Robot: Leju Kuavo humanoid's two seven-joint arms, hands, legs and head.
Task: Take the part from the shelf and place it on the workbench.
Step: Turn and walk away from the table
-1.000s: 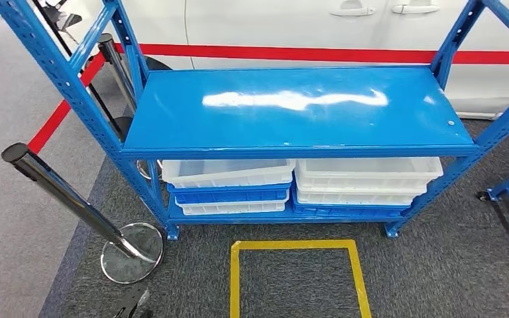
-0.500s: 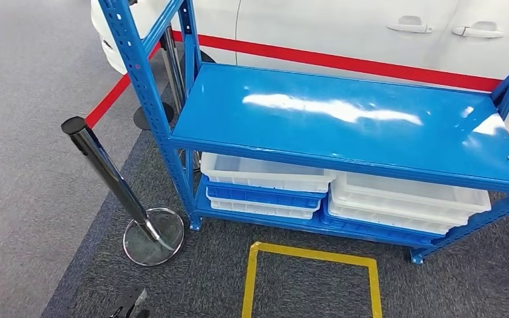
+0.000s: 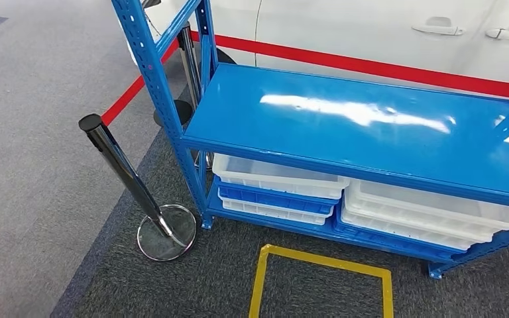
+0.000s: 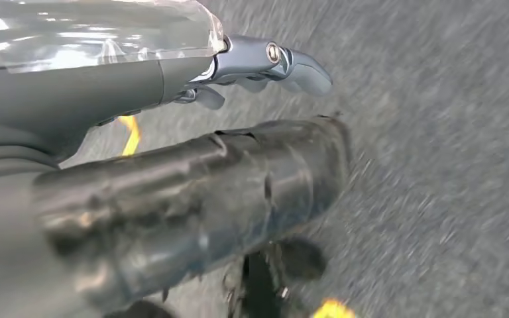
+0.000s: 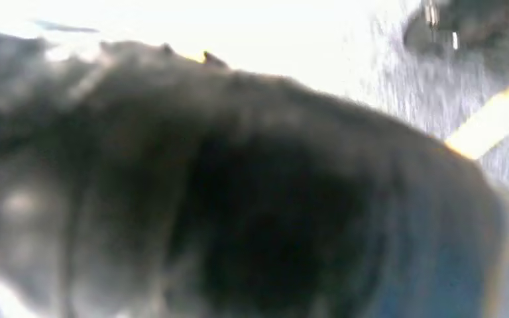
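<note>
Part: pos. can't be told. Going L to R in the head view there is a chrome stanchion (image 3: 130,180) on the carpet, then the blue shelf (image 3: 344,149), its top board reading as plain glossy blue w/ glare. Under it sit 2 stacks of trays, the left stack (image 3: 275,180) and the right stack (image 3: 424,213), both white and blue and largely roofed by that board. So my guess is that the part, if it's on this shelf at all, sits in a tray. A yellow floor square (image 3: 321,264) lies just in front of the shelf, and a white car (image 3: 371,26) stands behind it. The left hand (image 4: 192,139) hangs over carpet, thumb and fingers apart, w/ nothing between them that I can make out. The right hand (image 5: 238,199) is a dark blur at the lens, so I can't tell its state. How far the part lies from either hand can't be judged (both hands look low, near the floor tape). To do this step well, I'd square up on the yellow mark, settle the view, find the part for certain, and only then raise an arm.
</note>
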